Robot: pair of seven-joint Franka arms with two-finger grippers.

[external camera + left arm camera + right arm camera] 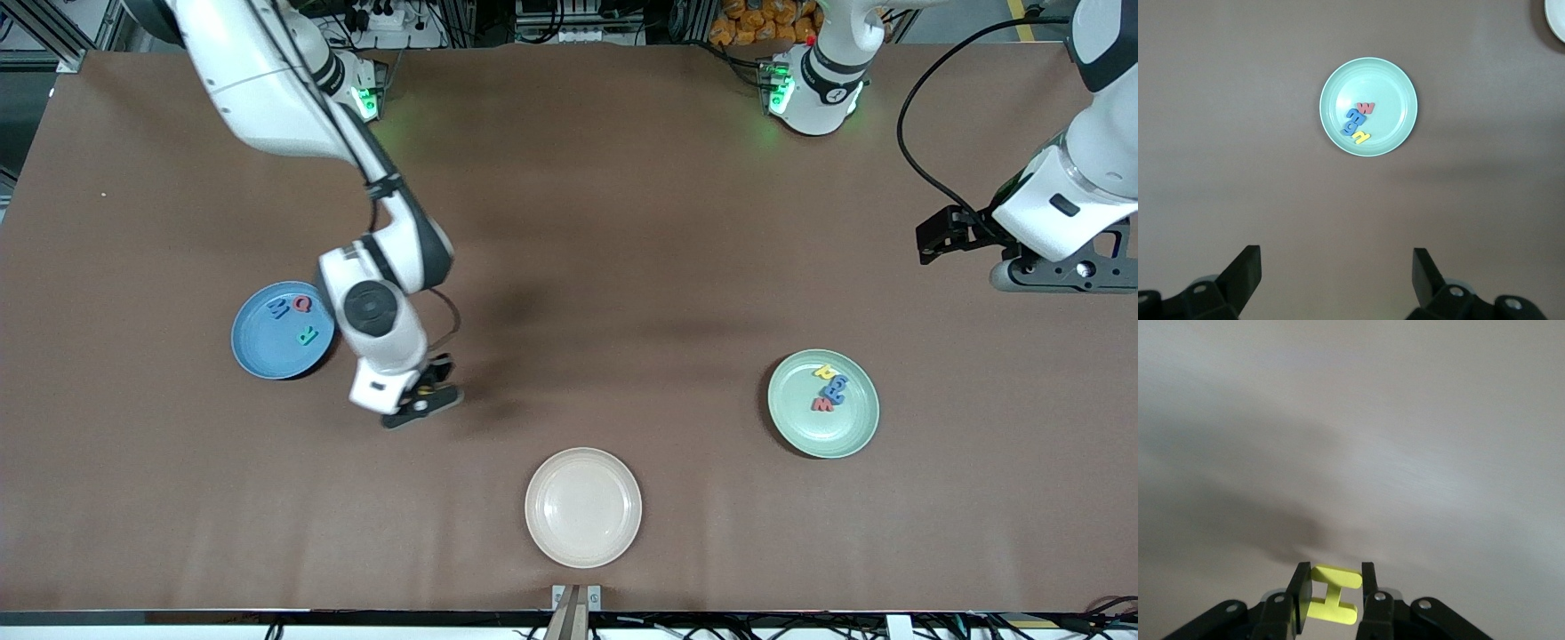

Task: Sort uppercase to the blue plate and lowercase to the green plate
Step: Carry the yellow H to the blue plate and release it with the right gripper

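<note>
R gripper (1331,597) clamped on yellow H (1332,595) over table nr blue plate (258,351); L gripper (1337,270) waits, fingers apart.

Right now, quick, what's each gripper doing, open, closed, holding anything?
Left gripper: open, empty, waiting near the left arm's end of the table.
Right gripper: shut on the yellow H, over bare table beside the blue plate.

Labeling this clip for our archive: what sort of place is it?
Probably a robotics lab: two white robot arms mounted along a brown table, framing and cables at its edge, and plates, such as the blue plate, holding foam letters for sorting.
</note>
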